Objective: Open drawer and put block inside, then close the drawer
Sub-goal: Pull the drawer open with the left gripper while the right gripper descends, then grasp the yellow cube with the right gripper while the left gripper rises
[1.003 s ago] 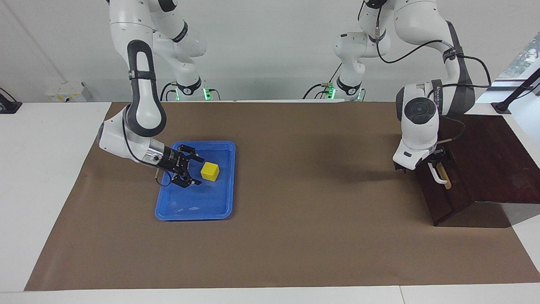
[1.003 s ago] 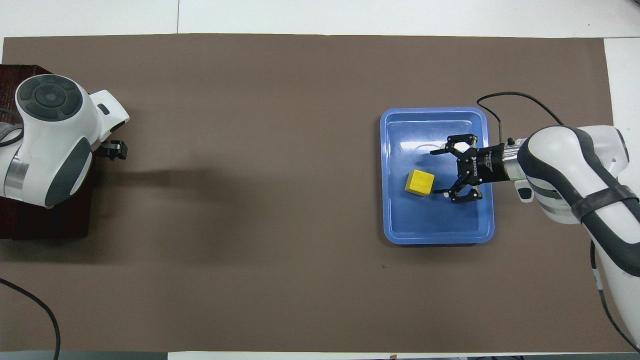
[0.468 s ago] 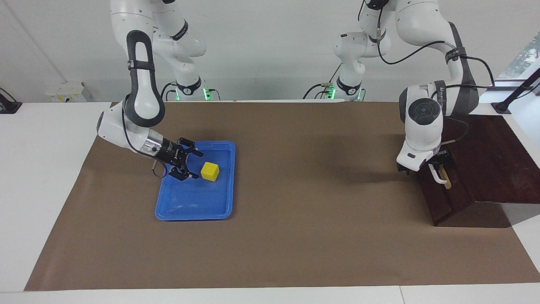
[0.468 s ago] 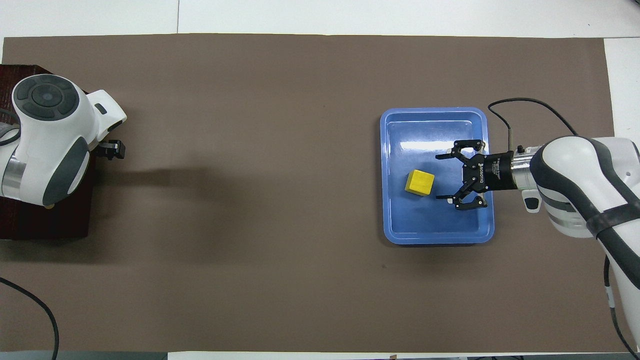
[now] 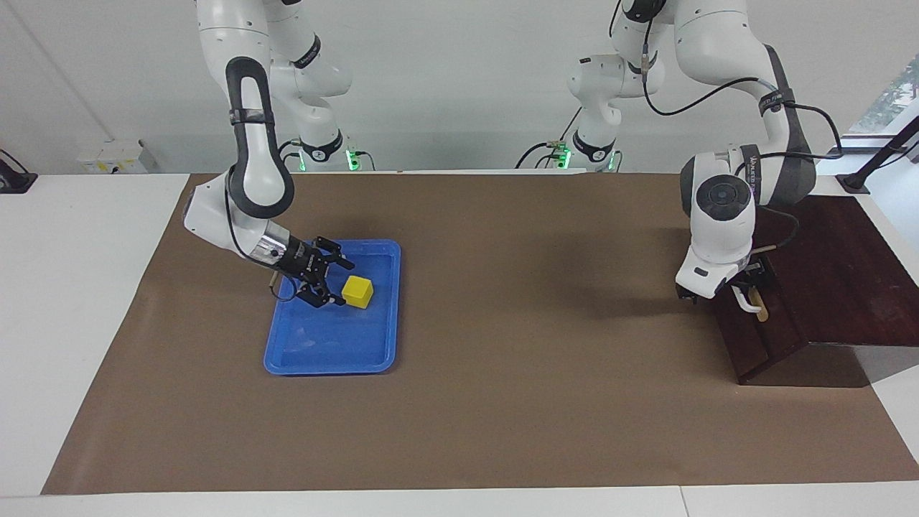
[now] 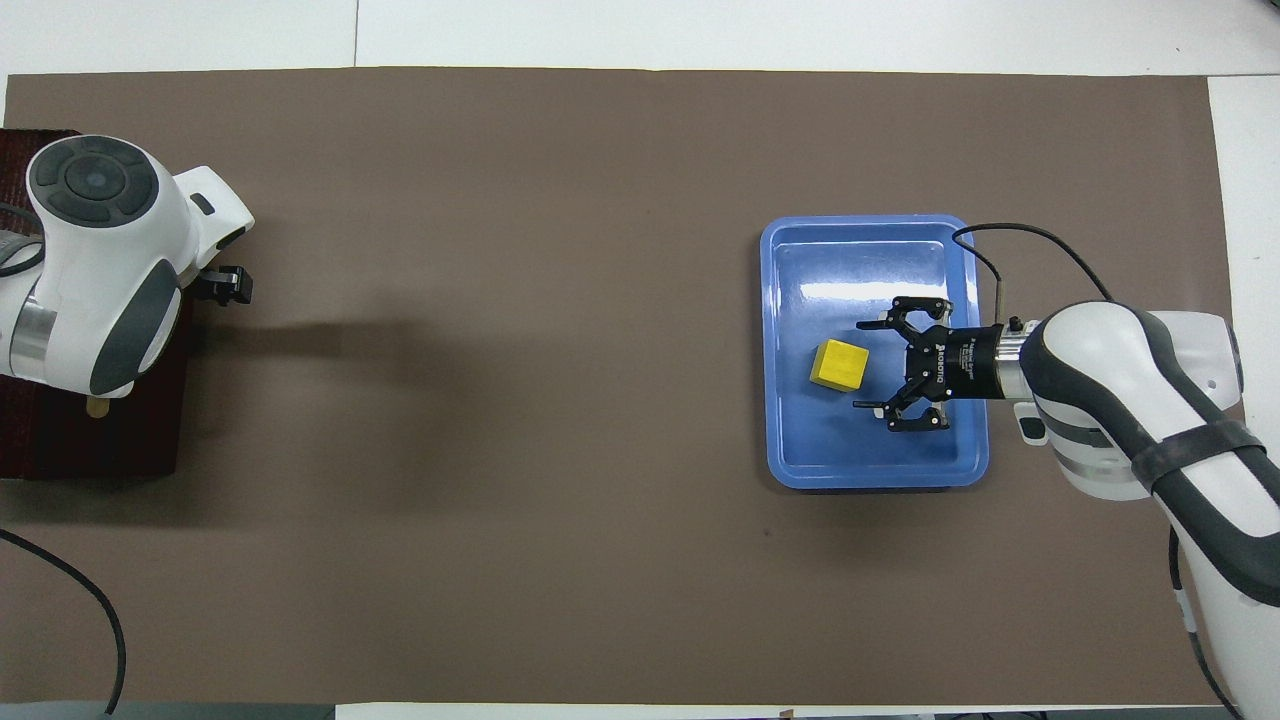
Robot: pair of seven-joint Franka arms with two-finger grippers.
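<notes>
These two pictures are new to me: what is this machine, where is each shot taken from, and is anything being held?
Two white robot arms work at a table covered in brown paper. One picture faces the robots from across the table; the other looks down from above their end. A yellow block lies in a blue tray. The right end effector sits low over the tray beside the block, fingers open, holding nothing. At the left arm's end of the table stands a dark wooden box whose drawer is shut. The left end effector is at the drawer handle, largely hidden by the arm; nothing is held.

"ROBOTIQ" on right gripper (image 6: 868, 365) body.
</notes>
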